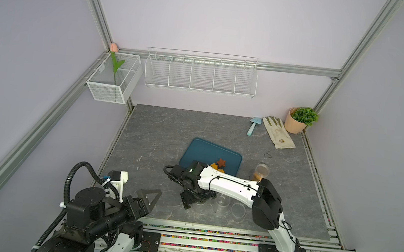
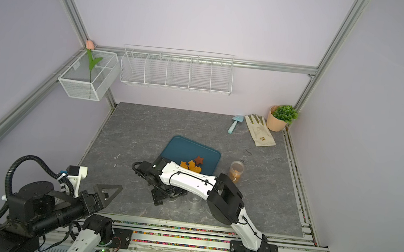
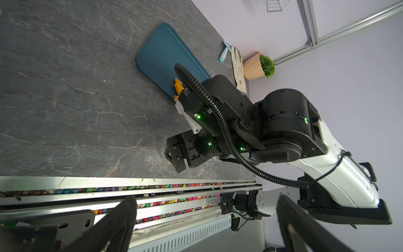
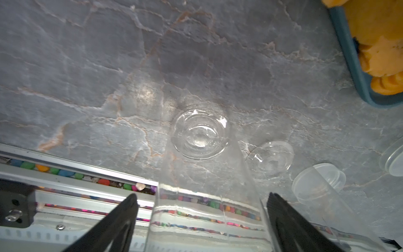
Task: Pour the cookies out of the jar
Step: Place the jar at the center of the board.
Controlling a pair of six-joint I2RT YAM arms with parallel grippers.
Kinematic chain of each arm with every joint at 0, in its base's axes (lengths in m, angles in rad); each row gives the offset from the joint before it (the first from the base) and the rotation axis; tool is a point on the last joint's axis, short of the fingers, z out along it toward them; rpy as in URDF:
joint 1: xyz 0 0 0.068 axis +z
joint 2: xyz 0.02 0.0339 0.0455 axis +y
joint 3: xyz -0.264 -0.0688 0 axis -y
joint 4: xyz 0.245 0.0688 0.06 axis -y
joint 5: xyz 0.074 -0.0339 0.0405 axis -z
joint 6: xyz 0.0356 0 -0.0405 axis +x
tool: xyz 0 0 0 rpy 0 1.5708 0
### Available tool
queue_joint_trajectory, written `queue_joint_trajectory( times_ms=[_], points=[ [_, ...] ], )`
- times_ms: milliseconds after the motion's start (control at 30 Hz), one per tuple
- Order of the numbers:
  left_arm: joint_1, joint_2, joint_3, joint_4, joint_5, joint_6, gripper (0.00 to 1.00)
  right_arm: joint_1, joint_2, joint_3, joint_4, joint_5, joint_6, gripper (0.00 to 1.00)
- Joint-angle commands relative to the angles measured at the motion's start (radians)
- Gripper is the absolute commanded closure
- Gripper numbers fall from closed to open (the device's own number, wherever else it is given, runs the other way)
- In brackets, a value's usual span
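Low in the left wrist view, the left gripper (image 3: 207,203) rests wide open and empty, parked clear of the work. The right gripper (image 4: 202,196) straddles an empty clear jar (image 4: 207,218) by the front edge of the table (image 1: 158,131), fingers off its walls, gripping nothing. At centre frame the cookies (image 2: 192,166) crowd the near rim of the teal tray (image 2: 185,148). To its right, a second jar (image 2: 236,171) holds more. Beyond, the tabletop offers open room.
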Motion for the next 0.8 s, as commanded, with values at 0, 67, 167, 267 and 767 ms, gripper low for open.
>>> queue_joint_trajectory(
  times_ms=[0, 67, 167, 267, 767],
  points=[
    [0.001, -0.02, 0.006, -0.047, 0.003, 0.0, 0.01, 0.007, -0.031, 0.029, -0.043, 0.015, 0.012, 0.02],
    [0.001, -0.024, 0.001, -0.04, 0.004, -0.006, 0.01, 0.008, -0.03, 0.035, -0.049, 0.02, 0.012, 0.01],
    [0.001, -0.026, -0.014, -0.027, 0.013, -0.017, 0.01, 0.008, -0.033, 0.032, -0.049, 0.02, 0.013, 0.12],
    [0.001, -0.026, -0.023, -0.017, 0.018, -0.026, 0.01, 0.008, -0.035, 0.031, -0.046, 0.025, 0.013, 0.12],
    [0.001, -0.025, -0.017, -0.007, 0.013, -0.033, 0.01, 0.007, -0.032, 0.18, -0.14, 0.096, 0.001, 0.12]
  ],
)
